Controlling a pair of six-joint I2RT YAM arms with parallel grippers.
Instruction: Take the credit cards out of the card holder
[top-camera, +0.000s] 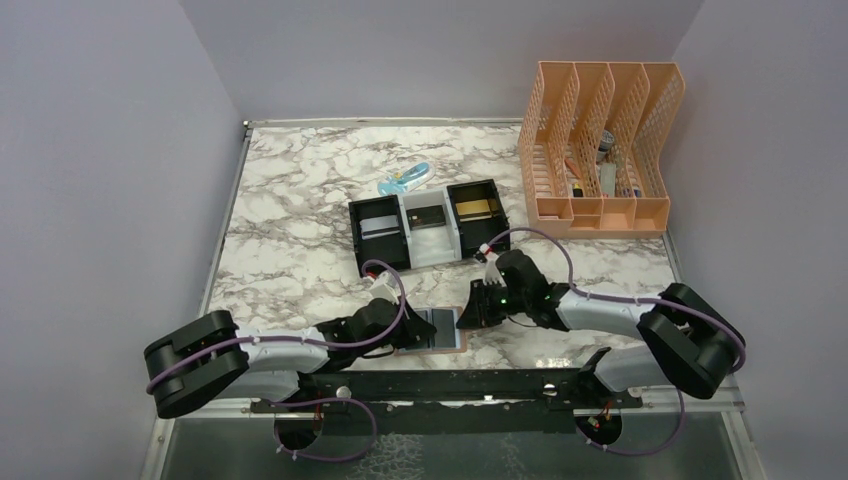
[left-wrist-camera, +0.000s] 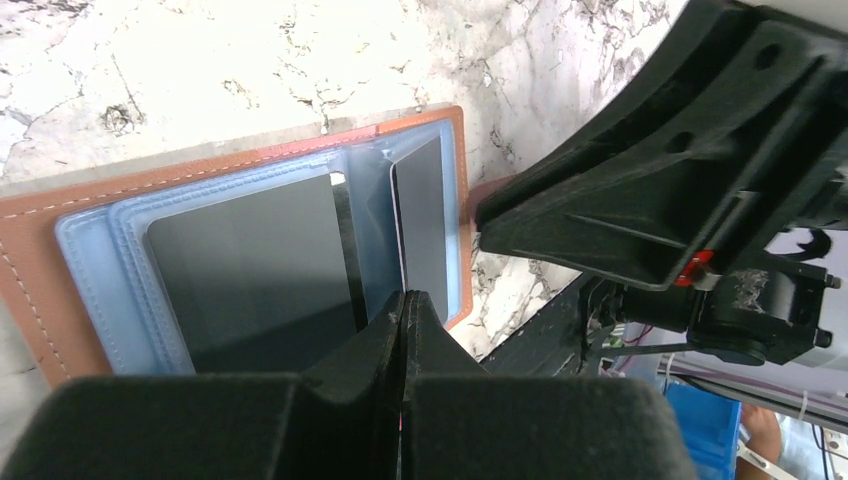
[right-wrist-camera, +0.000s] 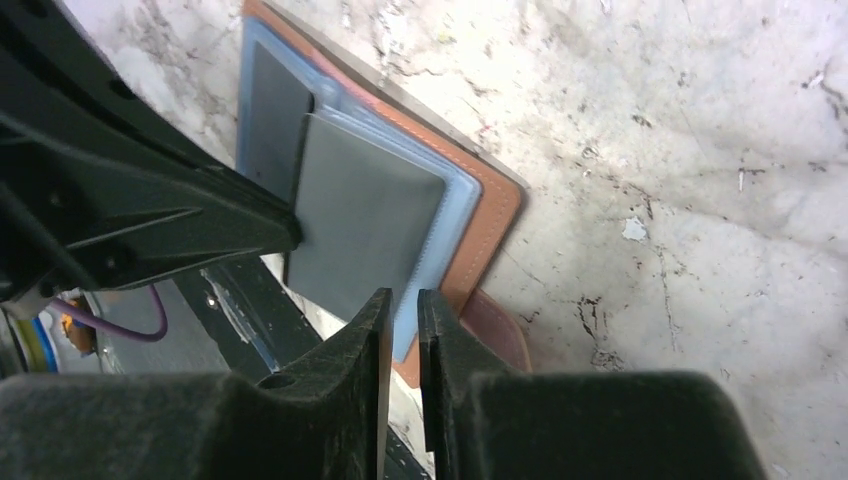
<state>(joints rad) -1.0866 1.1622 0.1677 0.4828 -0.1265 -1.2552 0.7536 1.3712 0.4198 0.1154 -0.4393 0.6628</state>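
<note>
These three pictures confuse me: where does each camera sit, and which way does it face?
Top: above and behind, facing down at the table; left arm and right arm show.
Left wrist: on the left arm, facing the open wallet past its shut fingers.
Right wrist: on the right arm, facing the wallet past slightly parted fingers.
Shared: all show the wallet.

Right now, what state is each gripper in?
Left gripper: shut, tips at the open tan leather card holder.
Right gripper: jaws barely apart at its edge; grip cannot be told.
</note>
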